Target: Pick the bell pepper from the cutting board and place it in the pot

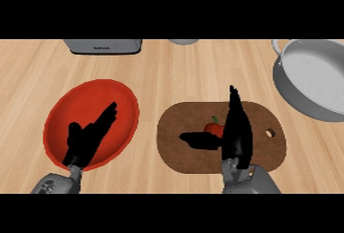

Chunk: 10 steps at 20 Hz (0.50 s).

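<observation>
Pepper (214,129), red with a green stem, lies on the brown cutting board (194,159), mostly hidden between the thumb and straight fingers of the right hand (236,136), which has not closed on it. Off to the left, the left hand (87,139) rests open above a red plate (67,104). Far right on the counter (174,77) sits the grey pot (295,91).

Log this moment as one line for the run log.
right robot hand: open, over red bell pepper | brown wooden cutting board: pepper on it | grey metal pot: no pepper
</observation>
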Tool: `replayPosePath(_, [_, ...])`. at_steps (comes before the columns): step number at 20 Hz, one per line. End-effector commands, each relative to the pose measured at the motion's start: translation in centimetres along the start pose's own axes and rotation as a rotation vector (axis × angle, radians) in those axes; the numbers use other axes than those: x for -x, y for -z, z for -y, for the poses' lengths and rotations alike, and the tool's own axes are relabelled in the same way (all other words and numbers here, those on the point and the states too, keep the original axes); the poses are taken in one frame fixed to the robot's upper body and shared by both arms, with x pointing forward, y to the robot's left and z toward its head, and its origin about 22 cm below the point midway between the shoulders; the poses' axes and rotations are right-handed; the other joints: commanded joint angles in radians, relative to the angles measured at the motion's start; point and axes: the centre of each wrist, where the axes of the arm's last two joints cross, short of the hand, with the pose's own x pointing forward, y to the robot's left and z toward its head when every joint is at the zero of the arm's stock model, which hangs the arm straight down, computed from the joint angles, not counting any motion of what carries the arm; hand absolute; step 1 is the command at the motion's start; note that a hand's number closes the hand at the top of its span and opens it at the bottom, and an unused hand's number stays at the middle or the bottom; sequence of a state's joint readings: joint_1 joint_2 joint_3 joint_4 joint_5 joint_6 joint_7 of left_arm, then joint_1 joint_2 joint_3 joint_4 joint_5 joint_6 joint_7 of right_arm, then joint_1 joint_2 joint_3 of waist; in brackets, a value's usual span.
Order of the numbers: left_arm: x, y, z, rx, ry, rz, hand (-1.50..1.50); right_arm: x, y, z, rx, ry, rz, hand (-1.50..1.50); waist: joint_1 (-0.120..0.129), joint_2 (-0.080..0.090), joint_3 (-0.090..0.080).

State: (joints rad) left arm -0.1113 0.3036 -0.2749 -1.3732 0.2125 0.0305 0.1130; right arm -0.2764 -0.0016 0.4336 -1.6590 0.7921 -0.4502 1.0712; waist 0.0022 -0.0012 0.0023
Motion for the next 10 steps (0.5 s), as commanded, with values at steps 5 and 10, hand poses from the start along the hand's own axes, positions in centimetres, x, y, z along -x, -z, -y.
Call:
replayPosePath(5, [0.3,2.0,-0.2,-0.006,0.003,-0.022,0.0,3.2,-0.9,-0.7,-0.016,-0.06,-0.09,-1.5,-0.008,0.001,-0.003])
replayPosePath(10, [1.1,-0.2,-1.2,0.001,-0.008,-0.006,0.0,4.7,1.0,1.3,0.043,-0.061,-0.068,-1.5,-0.002,0.001,-0.002])
